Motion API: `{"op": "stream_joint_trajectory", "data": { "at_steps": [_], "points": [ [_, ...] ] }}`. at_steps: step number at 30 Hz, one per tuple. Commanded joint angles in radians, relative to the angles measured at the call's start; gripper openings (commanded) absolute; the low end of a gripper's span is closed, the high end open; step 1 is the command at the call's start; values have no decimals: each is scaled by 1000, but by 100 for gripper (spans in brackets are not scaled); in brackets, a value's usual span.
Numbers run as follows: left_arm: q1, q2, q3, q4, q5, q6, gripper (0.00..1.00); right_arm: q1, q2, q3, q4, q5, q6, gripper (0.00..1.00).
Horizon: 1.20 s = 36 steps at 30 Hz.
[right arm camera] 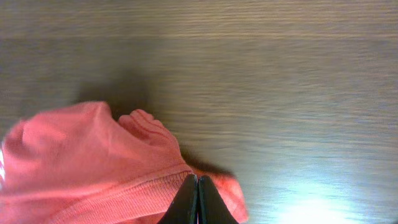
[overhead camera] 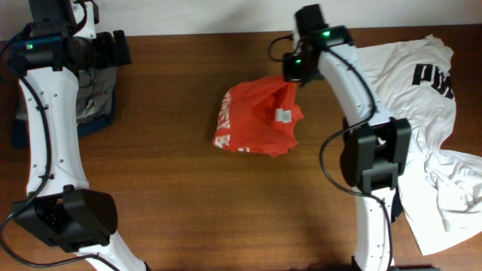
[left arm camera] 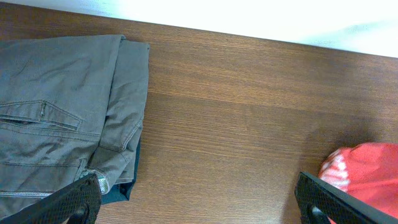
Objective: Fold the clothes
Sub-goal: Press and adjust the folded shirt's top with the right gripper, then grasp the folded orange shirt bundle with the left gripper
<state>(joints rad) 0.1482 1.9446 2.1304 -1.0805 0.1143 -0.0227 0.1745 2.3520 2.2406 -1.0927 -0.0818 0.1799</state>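
Red-orange T-shirt [overhead camera: 256,119] bunched at the middle of the tabletop [overhead camera: 188,211].
Its far edge is pinched by the right pincer [right arm camera: 197,198]; a white T-shirt [overhead camera: 425,105] with black letters sprawls at the right; folded grey trousers [left arm camera: 62,118] lie far left.

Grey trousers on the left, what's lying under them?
A dark blue cloth peeks out beneath the grey trousers; only its edge shows, the rest is covered.
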Motion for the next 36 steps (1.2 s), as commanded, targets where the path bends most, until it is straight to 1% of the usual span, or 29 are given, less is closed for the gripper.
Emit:
{"op": "stream_joint_trajectory", "data": {
  "at_steps": [1, 2, 4, 5, 7, 8, 10, 13, 17, 19, 23, 28, 32, 36],
  "points": [
    [3, -27, 15, 2, -11, 16, 99, -46, 6, 18, 0, -3, -80, 4],
    [3, -26, 15, 2, -11, 16, 99, -53, 6, 18, -2, -13, -80, 9],
    [3, -26, 15, 2, -11, 16, 99, -64, 6, 18, -18, -43, -103, 45],
    [3, -26, 15, 2, -11, 16, 99, -64, 5, 19, -28, -52, -105, 55],
    [3, -25, 15, 2, -11, 16, 99, -70, 1, 19, -64, -77, -105, 74],
    [3, -24, 15, 2, -11, 16, 99, -73, -2, 19, -90, -101, -104, 81],
    [3, -22, 15, -2, -11, 16, 99, -82, -13, 19, -154, -168, -93, 90],
    [2, -12, 15, -11, 5, 20, 99, -94, -26, 19, -249, -269, -67, 94],
    [-33, 14, 15, -21, 125, 113, 99, -124, -48, 19, -240, -274, -58, 96],
    [-79, 30, 15, -22, 180, 157, 99, -152, -56, 23, -225, -275, -40, 99],
    [-210, 63, 14, -34, 175, 253, 99, -237, -57, 42, -208, -282, -14, 99],
    [-410, 126, 14, -31, 92, 288, 99, -349, -57, 42, -223, -289, -15, 99],
    [-568, 190, 14, -11, 0, 290, 99, -410, -57, 42, -233, -289, -15, 99],
    [-703, 256, 14, 19, -157, 265, 99, -440, -57, 42, -249, -289, -19, 99]
  ]
}}
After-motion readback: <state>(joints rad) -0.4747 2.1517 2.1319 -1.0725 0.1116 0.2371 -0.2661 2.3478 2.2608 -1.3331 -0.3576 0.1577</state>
